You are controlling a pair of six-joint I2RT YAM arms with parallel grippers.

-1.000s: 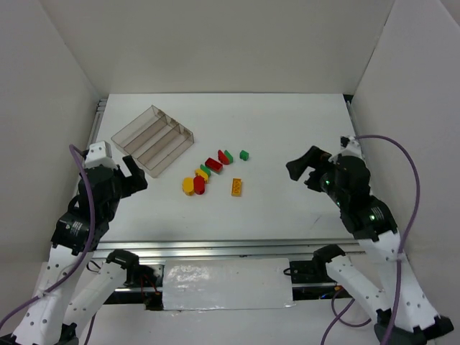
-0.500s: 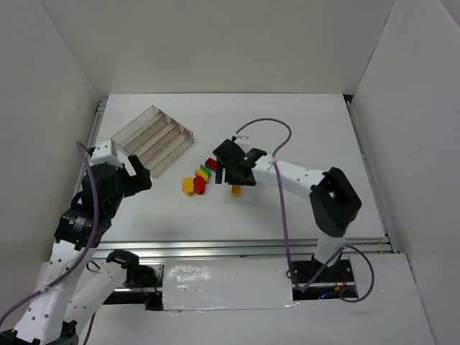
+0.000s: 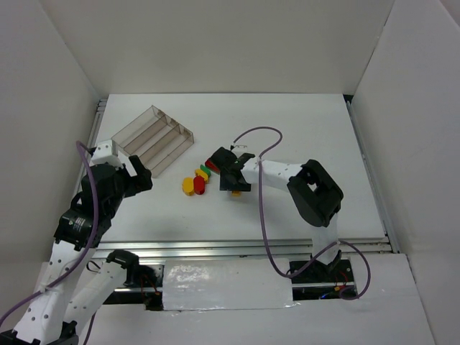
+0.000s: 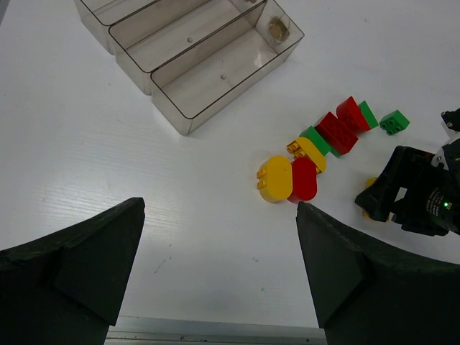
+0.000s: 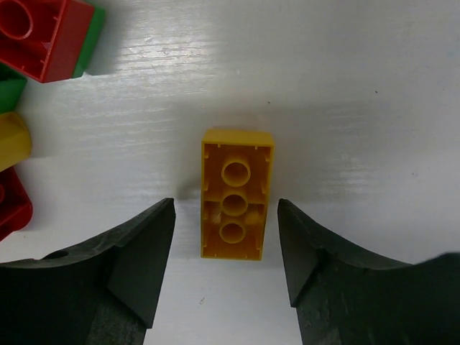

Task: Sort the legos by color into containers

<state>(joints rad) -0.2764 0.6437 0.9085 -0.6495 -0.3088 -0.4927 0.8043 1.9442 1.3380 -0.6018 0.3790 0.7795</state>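
Fingers (image 5: 136,251) of the right arm, spread wide, flank the orange brick (image 5: 236,194) lying underside-up on the table (image 5: 359,108), its long axis running along the gap between them.

Bright, even light from overhead washes the white surface (image 3: 302,129) nearly blank in the top view, leaving only faint, soft-edged shadows. In the right wrist view the orange brick (image 5: 236,194) is sharply focused, with a pale grey shadow just above it and to its left, while the dark fingers (image 5: 136,251) of the right gripper (image 5: 225,215) either side of the brick look soft and featureless. The left wrist view is equally bright, and the left gripper (image 4: 219,266) shows only as flat black shapes without detail.
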